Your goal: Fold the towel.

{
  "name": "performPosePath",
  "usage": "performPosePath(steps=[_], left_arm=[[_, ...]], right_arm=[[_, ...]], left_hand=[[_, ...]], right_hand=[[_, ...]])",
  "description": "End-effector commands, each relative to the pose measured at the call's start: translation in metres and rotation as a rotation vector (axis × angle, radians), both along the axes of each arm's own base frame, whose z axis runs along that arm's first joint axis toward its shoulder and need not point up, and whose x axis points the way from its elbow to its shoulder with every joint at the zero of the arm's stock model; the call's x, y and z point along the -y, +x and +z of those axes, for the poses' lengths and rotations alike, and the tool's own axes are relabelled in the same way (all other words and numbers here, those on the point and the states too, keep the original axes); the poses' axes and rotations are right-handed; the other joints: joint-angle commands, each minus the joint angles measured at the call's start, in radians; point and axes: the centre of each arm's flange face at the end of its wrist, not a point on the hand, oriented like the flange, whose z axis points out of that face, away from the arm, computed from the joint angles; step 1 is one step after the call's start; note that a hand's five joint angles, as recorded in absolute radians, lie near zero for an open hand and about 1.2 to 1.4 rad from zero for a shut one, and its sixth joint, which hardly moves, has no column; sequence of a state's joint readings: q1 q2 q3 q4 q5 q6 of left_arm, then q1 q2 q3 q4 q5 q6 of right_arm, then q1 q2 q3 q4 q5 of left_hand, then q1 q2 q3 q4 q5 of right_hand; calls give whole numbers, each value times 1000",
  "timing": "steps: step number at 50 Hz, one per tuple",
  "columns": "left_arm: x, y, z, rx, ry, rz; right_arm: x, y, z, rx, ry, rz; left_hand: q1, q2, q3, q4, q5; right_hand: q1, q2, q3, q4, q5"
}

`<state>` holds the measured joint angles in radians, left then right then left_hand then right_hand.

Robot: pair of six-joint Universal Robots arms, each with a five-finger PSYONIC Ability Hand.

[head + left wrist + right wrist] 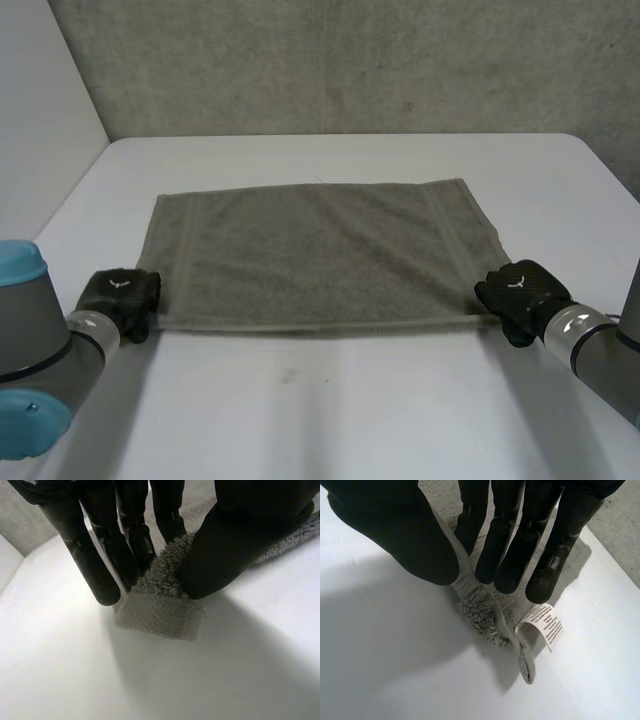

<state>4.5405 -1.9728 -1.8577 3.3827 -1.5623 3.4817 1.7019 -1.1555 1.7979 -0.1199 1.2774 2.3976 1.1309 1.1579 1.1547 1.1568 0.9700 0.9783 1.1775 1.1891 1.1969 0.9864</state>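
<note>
A grey-brown towel lies spread flat on the white table. My left hand is at the towel's near left corner; in its wrist view the thumb and fingers pinch that corner, bunching it up. My right hand is at the near right corner. Its thumb and fingers pinch the towel's edge, and a white care label sticks out beside the fingertips.
A grey wall rises behind the table's far edge. Bare table surface lies in front of the towel and on both sides of it.
</note>
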Motion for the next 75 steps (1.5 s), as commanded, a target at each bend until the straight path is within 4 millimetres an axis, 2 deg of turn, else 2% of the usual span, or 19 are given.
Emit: performPosePath(steps=[1, 5, 7, 13, 18, 22, 26, 32, 34, 37, 45, 51, 57, 66, 67, 68, 69, 73, 75], left_arm=[[-12, -1, 30, -13, -82, -7], [-19, 0, 45, -12, -119, -10], [-31, 3, 54, 4, -113, -18], [-57, 10, 65, 68, -37, -30], [-88, 17, 71, 137, 80, -56], [-112, 27, 77, 176, 185, -53], [-115, 28, 81, 177, 182, -53], [-94, 23, 87, 138, 69, -82], [-83, 20, 86, 129, 37, -92], [-55, 14, 80, 129, -8, -98], [22, -11, 55, 143, -32, -101], [58, -25, 41, 158, -66, -76], [92, -30, 27, 163, -125, -31], [105, -44, 20, 165, -156, -34], [106, -45, 17, 165, -154, -36], [107, -46, 16, 166, -153, -35], [107, -46, 16, 166, -153, -35], [103, -54, 17, 162, -162, -55], [101, -58, 20, 160, -169, -65]], right_arm=[[4, -2, 10, 2, -21, -14], [2, -4, 25, -5, -41, -13], [-8, -6, 47, -19, -15, -7], [-27, -19, 59, -99, 134, 8], [-65, -39, 70, -314, 253, 116], [-72, -45, 84, -371, 220, 142], [-67, -44, 105, -376, 83, 138], [-50, -41, 106, -340, 24, 121], [-28, -30, 91, -320, 9, 136], [-17, -18, 83, -317, -11, 159], [64, 28, 46, -336, -236, 110], [103, 48, 27, -296, -434, 129], [119, 58, 8, -282, -482, 144], [133, 69, -18, -263, -482, 189], [134, 70, -20, -261, -479, 188], [134, 70, -20, -261, -479, 188], [133, 70, -21, -263, -476, 182], [132, 72, -14, -260, -481, 168], [128, 70, 10, -229, -501, 141]], left_hand=[[265, 238, 242, 240, 252], [265, 238, 242, 240, 252], [265, 238, 242, 240, 252], [265, 238, 242, 240, 252], [265, 238, 242, 240, 252], [265, 238, 242, 240, 252], [265, 238, 242, 240, 252], [265, 238, 242, 240, 252], [265, 238, 242, 240, 252], [265, 238, 242, 240, 252], [265, 238, 242, 240, 252], [265, 238, 242, 240, 252], [265, 238, 242, 240, 252], [233, 206, 210, 208, 220], [-220, -247, -244, -246, -234], [-907, -934, -931, -933, -921], [-914, -941, -938, -940, -928], [-956, -983, -980, -982, -970], [-956, -983, -980, -982, -970]], right_hand=[[418, 219, 207, 199, 235], [418, 219, 207, 199, 235], [418, 219, 207, 199, 235], [418, 219, 207, 199, 235], [418, 219, 207, 199, 235], [418, 219, 207, 199, 235], [418, 219, 207, 199, 235], [418, 219, 207, 199, 235], [418, 219, 207, 199, 235], [418, 219, 207, 199, 235], [418, 219, 207, 199, 235], [418, 219, 207, 199, 235], [418, 219, 207, 199, 235], [418, 219, 207, 199, 235], [-23, -222, -234, -241, -205], [-27, -226, -238, -246, -210], [-710, -909, -921, -929, -893], [-804, -1003, -1015, -1022, -986], [-804, -1003, -1015, -1022, -986]])
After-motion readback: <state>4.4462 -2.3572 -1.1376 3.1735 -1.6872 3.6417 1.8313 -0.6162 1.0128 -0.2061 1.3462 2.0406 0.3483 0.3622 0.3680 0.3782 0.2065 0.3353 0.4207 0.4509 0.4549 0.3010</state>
